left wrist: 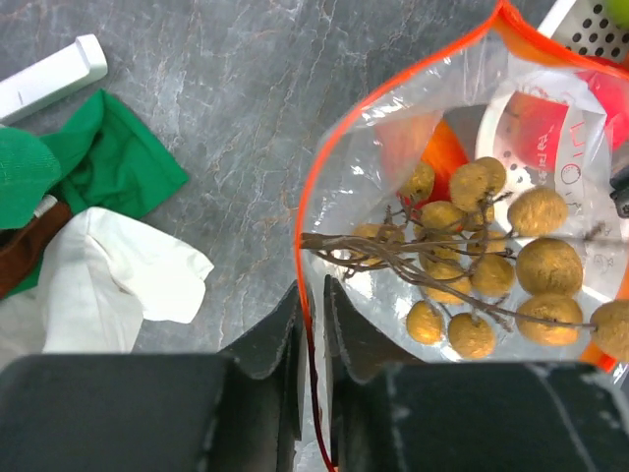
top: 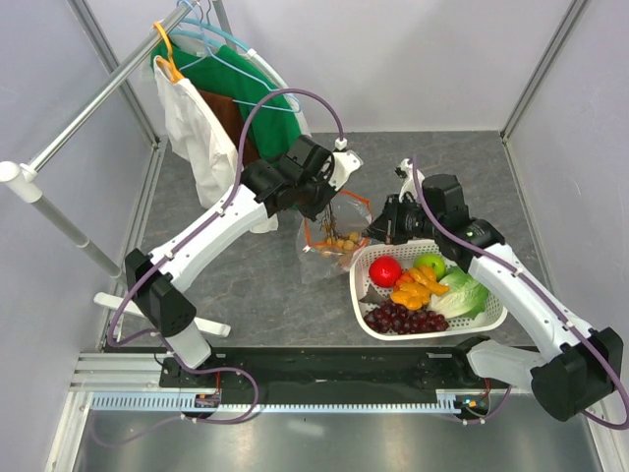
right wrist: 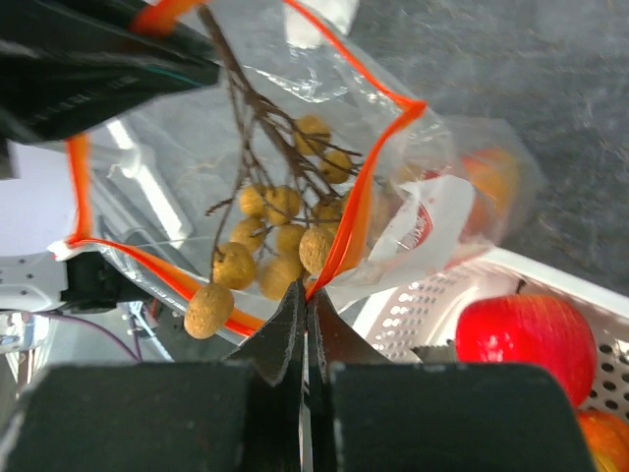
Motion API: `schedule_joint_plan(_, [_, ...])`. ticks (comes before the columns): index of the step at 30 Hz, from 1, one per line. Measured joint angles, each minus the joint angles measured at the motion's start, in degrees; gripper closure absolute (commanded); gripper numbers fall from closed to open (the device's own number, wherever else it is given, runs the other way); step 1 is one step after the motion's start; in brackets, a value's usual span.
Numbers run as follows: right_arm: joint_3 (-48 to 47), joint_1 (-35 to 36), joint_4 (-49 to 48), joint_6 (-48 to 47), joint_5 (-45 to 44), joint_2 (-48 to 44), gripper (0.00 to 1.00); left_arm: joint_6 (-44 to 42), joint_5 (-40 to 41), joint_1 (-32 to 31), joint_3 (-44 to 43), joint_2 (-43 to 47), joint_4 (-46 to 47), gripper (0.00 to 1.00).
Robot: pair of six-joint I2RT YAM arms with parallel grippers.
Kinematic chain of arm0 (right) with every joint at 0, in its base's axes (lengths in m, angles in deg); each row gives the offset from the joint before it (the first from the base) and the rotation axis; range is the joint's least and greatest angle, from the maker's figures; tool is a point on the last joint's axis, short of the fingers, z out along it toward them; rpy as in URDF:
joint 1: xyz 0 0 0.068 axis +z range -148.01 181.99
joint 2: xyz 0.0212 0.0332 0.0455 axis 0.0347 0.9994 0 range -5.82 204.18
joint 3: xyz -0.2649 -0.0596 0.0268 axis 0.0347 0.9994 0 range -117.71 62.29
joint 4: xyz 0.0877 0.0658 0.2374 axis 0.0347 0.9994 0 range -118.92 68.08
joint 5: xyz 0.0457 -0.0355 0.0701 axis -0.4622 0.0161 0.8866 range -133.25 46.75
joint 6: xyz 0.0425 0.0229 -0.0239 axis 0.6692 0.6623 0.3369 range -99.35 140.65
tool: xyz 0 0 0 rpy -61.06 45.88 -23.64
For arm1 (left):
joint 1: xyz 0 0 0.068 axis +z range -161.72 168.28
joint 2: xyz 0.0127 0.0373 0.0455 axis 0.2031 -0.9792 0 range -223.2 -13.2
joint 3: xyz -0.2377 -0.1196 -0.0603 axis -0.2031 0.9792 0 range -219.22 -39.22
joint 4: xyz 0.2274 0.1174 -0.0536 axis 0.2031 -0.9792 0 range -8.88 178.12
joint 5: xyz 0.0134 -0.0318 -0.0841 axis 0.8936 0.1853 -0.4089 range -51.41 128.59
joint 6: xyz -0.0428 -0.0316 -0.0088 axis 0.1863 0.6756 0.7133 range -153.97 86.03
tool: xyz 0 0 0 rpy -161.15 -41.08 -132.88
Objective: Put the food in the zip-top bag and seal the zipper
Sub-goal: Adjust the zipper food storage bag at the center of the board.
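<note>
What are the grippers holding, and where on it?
The right gripper holds the zip-top bag by its zipper at one side of the mouth; the left gripper's fingers are slightly apart around the opposite side.

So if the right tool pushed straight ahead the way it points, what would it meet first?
The right tool is shut on the zipper of the zip-top bag, so straight on it would likely meet the brown nuts hanging just inside, though depth is unclear.

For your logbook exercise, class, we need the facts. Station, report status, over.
Zip-top bag held open: left fingers slightly apart around one rim, right fingers shut on the opposite rim. Nuts inside; twig stem up at mouth. Red apple, grapes in basket.
</note>
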Motion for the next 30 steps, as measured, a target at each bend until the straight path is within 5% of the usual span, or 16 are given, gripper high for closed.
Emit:
schedule_joint_plan(2, [-1.1,0.0,-0.2,-0.4,1.2,-0.2,1.00,-0.5,0.6,-0.4,0.0,0.1,0.2,0.73])
schedule_joint_plan(4, [-1.4,0.0,-0.8,-0.5,2.5,-0.4,1.00,-1.1,0.4,-0.6,0.1,0.5,0.7,0.92])
schedule_joint_plan(6, [-1.4,0.0,-1.3,-0.5,3.3,-0.4,1.00,-1.2,-0.9,-0.6,0.1,0.9,1.2,0.98])
schedule_joint_plan(12, [-2.8,0.0,-1.2,-1.6,4.6,1.1,1.00,-0.9,-5.6,-0.4,-2.6,0.9,0.0,0.98])
schedule_joint_plan(30, [-6.1,1.1,-0.5,-8.9,14.3,2.5,1.00,0.9,-2.2,1.1,-2.5,-6.5,-1.5,0.98])
